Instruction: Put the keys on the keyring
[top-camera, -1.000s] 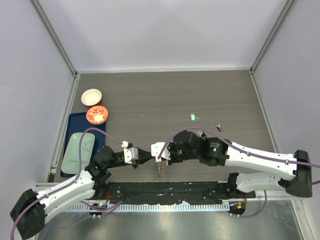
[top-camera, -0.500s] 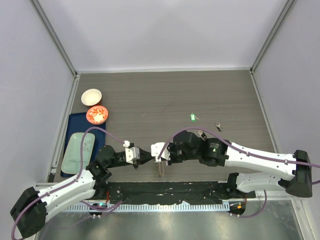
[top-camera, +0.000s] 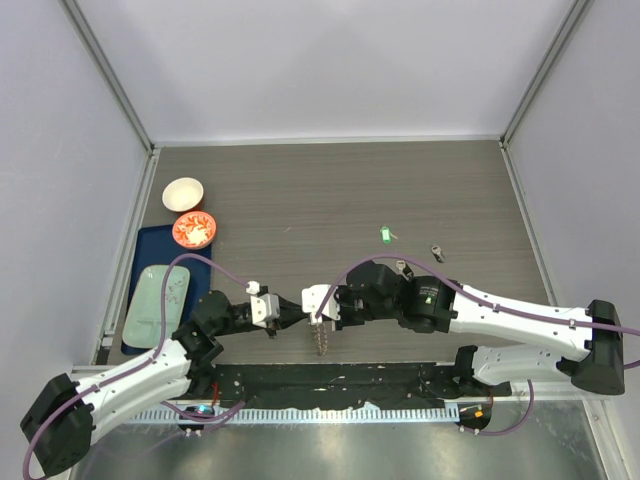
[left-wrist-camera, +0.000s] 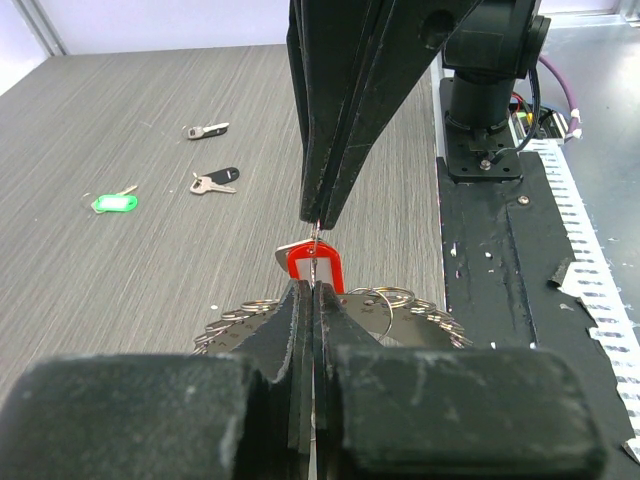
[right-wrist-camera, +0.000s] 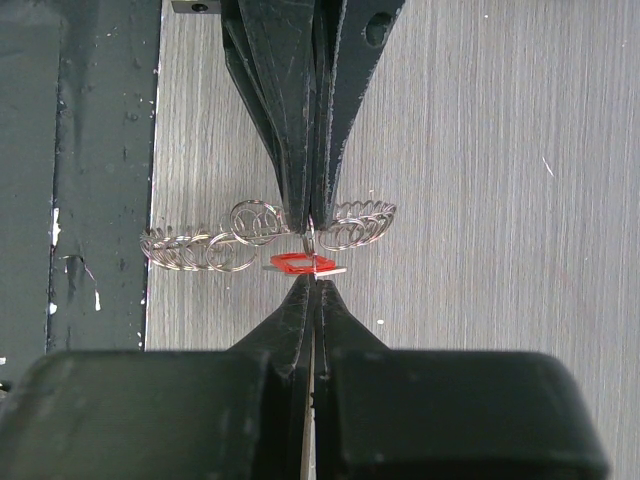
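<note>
Left pincer (left-wrist-camera: 313, 292) clamped on keyring (right-wrist-camera: 200, 250), right pincer (right-wrist-camera: 315, 287) clamped on red key (left-wrist-camera: 322, 266); nothing moved since.

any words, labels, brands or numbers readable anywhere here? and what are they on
None can be read in any view.
Red tag: no print shows.
Green tag: too small to tell.
Orange bowl and green plate: faint patterns only, no legible words.
</note>
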